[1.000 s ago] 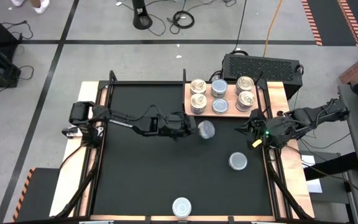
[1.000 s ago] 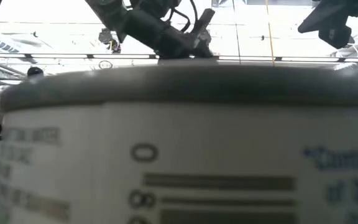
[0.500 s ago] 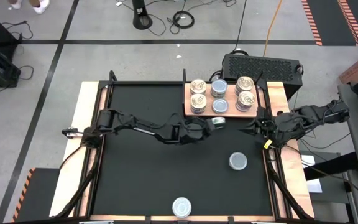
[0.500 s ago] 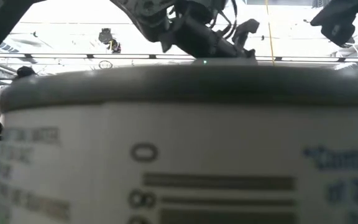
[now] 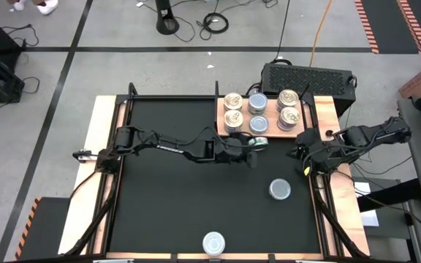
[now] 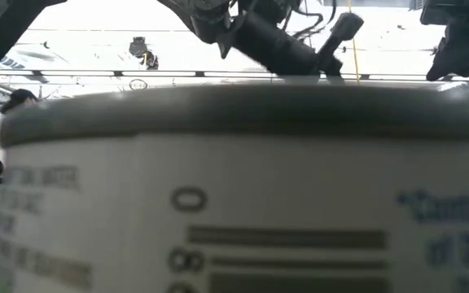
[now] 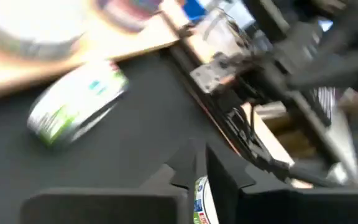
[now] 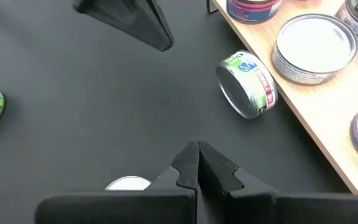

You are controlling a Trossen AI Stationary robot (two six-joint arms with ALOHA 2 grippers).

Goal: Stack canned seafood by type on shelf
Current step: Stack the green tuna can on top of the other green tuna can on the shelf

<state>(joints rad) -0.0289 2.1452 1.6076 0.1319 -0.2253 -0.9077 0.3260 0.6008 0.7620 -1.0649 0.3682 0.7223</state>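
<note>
Ideally, the tilted green-labelled round tin (image 8: 248, 84) beside the light wooden shelf (image 5: 265, 132) is regripped squarely; left hand (image 5: 252, 143) unclear, right hand (image 8: 197, 154) clenched empty.

Short round seafood tins on the light-brown wooden board (image 5: 263, 132): six tops showing
Tins on the black mat: three
Dark robot arms: two

light-brown shelf (image 5: 267, 134), green-labelled can (image 8: 248, 84)
</note>
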